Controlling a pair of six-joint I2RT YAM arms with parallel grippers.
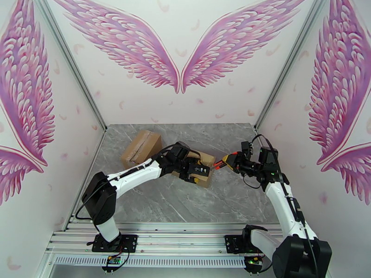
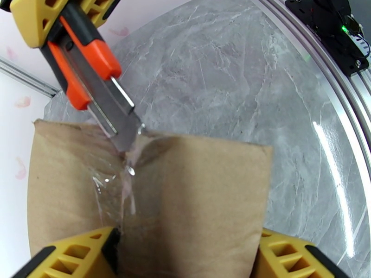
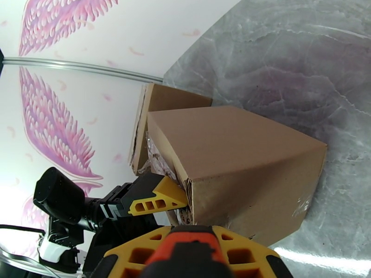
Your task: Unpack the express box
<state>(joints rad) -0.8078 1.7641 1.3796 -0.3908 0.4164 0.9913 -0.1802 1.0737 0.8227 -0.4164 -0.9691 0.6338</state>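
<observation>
Left wrist, cutter [image 2: 86, 72] tip hidden in tape [image 2: 113, 181]

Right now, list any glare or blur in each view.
Left wrist: a bright glare streak on the table, tape on the box glinting. Right wrist: the knife handle up close is blurred; glare strip lower right. Top external: evenly lit, sharp.

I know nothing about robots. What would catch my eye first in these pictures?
An orange utility knife, held in the right gripper, has its blade on the taped seam of a cardboard box mid-table. The left gripper clamps one side of that box. A second box sits behind it at far left, and huge pink wings cover the walls.
</observation>
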